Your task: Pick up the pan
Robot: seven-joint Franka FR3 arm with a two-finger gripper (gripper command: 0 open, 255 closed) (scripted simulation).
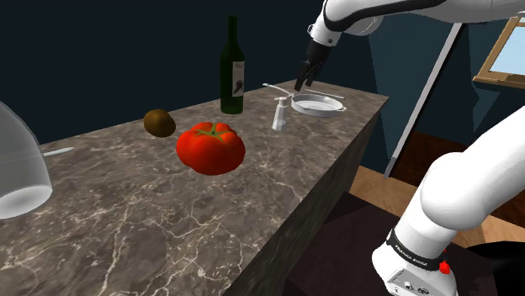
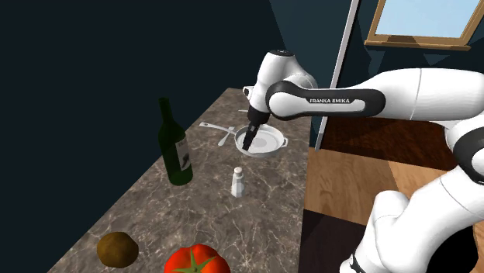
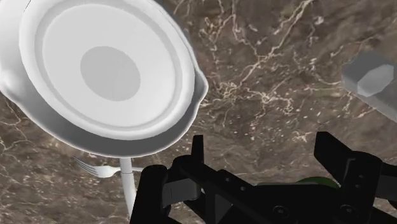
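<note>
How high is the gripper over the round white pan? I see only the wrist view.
Observer: The black gripper hangs above the round white pan, not touching it.
Operator: What stands nearby?
Observer: A dark green glass bottle stands upright, on the shoulder view's left of the pan.
Operator: Anything else on the counter?
Observer: A large red tomato lies farther along the grey-brown marbled counter.

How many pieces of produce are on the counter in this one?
2. A red tomato sits near the shoulder view's middle; a brown kiwi lies just beyond it, toward that view's left. Others could lie outside the frame.
</note>
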